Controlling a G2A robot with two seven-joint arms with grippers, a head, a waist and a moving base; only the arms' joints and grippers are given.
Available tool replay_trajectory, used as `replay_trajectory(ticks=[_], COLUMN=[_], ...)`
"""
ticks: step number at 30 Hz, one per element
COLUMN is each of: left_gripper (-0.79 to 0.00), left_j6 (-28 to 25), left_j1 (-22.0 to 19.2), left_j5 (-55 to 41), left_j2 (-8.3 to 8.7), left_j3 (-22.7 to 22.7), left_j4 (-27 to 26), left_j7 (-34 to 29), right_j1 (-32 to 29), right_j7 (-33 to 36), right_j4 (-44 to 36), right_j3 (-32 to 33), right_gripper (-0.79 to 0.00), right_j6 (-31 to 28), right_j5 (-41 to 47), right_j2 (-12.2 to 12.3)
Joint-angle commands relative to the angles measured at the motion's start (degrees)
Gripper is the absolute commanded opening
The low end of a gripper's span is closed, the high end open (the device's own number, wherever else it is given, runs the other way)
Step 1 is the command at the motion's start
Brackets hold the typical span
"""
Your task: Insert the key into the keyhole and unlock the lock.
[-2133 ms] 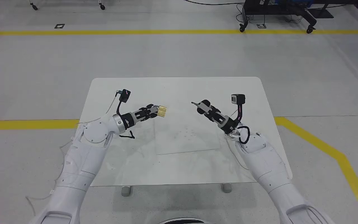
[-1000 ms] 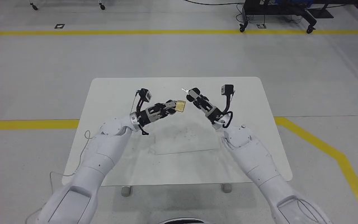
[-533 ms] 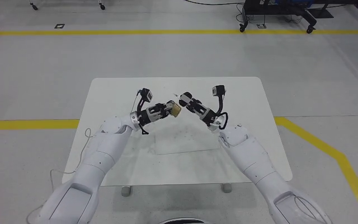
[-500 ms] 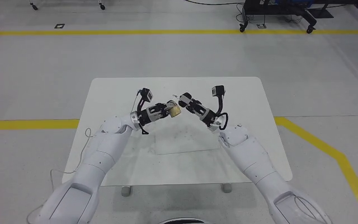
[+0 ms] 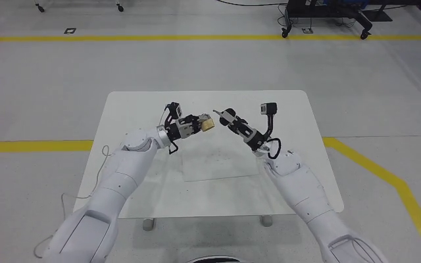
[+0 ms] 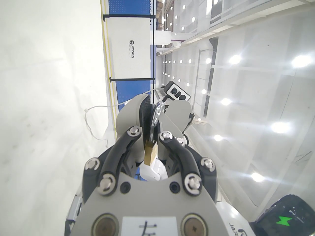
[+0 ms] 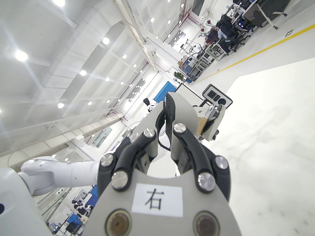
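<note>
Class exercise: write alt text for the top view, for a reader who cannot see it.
Above a white table, a robot's left gripper holds a brass padlock while its right gripper holds a small key just beside it. Whether key and padlock touch is unclear.

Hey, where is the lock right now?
In the top view, the lock is held above the table in the left hand, just short of the key in the right hand.

The left gripper (image 6: 158,105) hides most of the lock (image 6: 149,154), keyhole included. From above, the key (image 5: 216,112) is a sliver too small to make out.
</note>
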Motion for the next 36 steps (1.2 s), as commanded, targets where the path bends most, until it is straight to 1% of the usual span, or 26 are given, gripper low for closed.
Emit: replay_trajectory(ticks=[1,11,14,16,18,20,24,26,28,32,36], left_gripper=[-0.785,-0.785,-0.785,-0.785,-0.785,-0.785,-0.785,-0.785,-0.785,-0.785,-0.785], left_j6=[0.02,0.14,2.50,2.50,2.54,1.52,-2.13,-4.18,-6.68,-12.79,-19.60], left_j1=[-0.02,0.12,1.10,1.09,1.48,1.63,1.63,1.52,1.33,1.01,1.20], left_j5=[0.10,0.03,-4.03,-6.06,-9.89,-12.24,-14.67,-15.62,-16.33,-16.10,-13.81], left_j2=[0.02,0.01,-0.39,-0.98,-1.88,-2.76,-4.55,-5.40,-6.08,-6.79,-7.02], left_j3=[0.00,-0.03,-0.73,-0.69,-0.51,0.05,1.75,2.49,2.84,2.54,1.98], left_j4=[-0.03,-0.14,-0.69,-0.30,-0.33,-0.23,1.02,2.08,3.24,5.49,6.68], left_j7=[-0.01,0.28,1.87,4.33,6.26,7.94,10.46,11.17,11.44,12.21,13.99], right_j1=[-0.81,-0.81,-0.77,-1.99,-4.89,-8.09,-13.70,-15.36,-16.62,-17.93,-17.44], right_j7=[-0.06,-0.06,-0.27,-2.37,-5.47,-9.20,-14.36,-16.89,-20.68,-27.03,-29.74], right_j4=[-1.06,-1.06,-1.20,-4.69,-8.56,-12.27,-18.38,-20.50,-22.17,-23.77,-23.39], right_j3=[0.64,0.64,0.77,1.70,3.13,4.32,3.93,3.64,3.12,1.36,-0.33], right_gripper=[-0.785,-0.785,-0.785,-0.785,-0.785,-0.785,-0.785,-0.785,-0.785,-0.785,-0.785], right_j6=[0.16,0.16,0.40,1.05,1.80,3.98,10.99,14.34,17.09,20.87,23.11], right_j5=[-0.07,-0.07,-0.53,-3.47,-5.11,-9.21,-12.90,-14.75,-18.54,-23.66,-24.80], right_j2=[0.19,0.19,0.21,0.42,0.67,0.87,0.78,0.67,0.49,-0.05,-0.61])
